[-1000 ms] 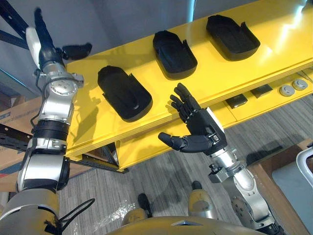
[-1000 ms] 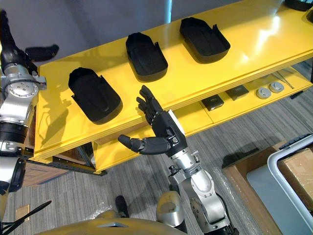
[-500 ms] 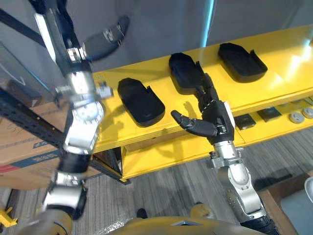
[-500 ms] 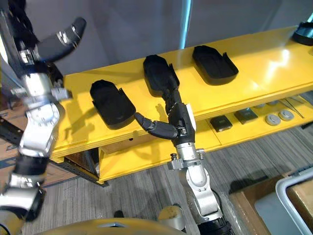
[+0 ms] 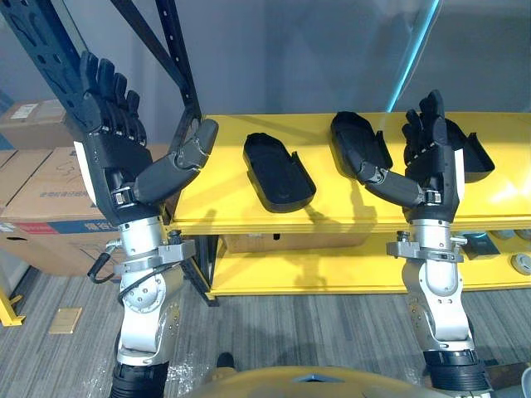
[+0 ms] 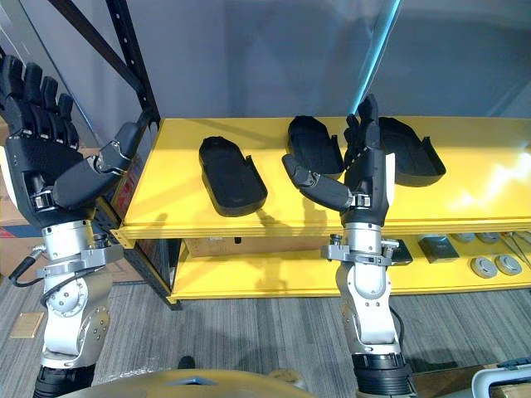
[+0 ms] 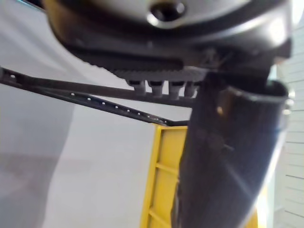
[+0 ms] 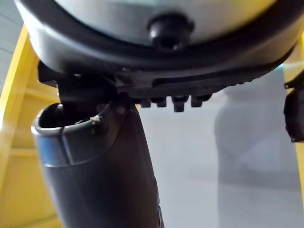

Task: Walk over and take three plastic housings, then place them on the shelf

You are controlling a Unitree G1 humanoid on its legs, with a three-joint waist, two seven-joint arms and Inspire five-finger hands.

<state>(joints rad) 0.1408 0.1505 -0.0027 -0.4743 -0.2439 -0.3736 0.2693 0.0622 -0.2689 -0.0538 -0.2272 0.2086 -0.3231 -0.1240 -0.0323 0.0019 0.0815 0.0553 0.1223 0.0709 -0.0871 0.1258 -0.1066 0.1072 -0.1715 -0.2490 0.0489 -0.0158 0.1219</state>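
Three black plastic housings lie in a row on the yellow shelf (image 5: 224, 203): the left housing (image 5: 278, 172), the middle housing (image 5: 358, 148) and the right housing (image 6: 411, 150). My left hand (image 5: 112, 153) is raised at the shelf's left end, palm inward, its fingers straight and its thumb out, holding nothing. In front of the middle and right housings, my right hand (image 5: 431, 162) also stands upright with straight fingers and thumb spread. It covers part of the right housing. Neither hand touches a housing.
A dark steel rack upright (image 5: 174, 62) rises at the shelf's left end. Cardboard boxes (image 5: 41, 199) are stacked to the left. A lower yellow shelf (image 6: 465, 274) carries small round parts (image 6: 484, 265) and flat dark items. The floor is grey carpet.
The view has tilted up, so the shelf now lies level across it. Both hands have risen to upright poses in front of the shelf, fingers still straight.
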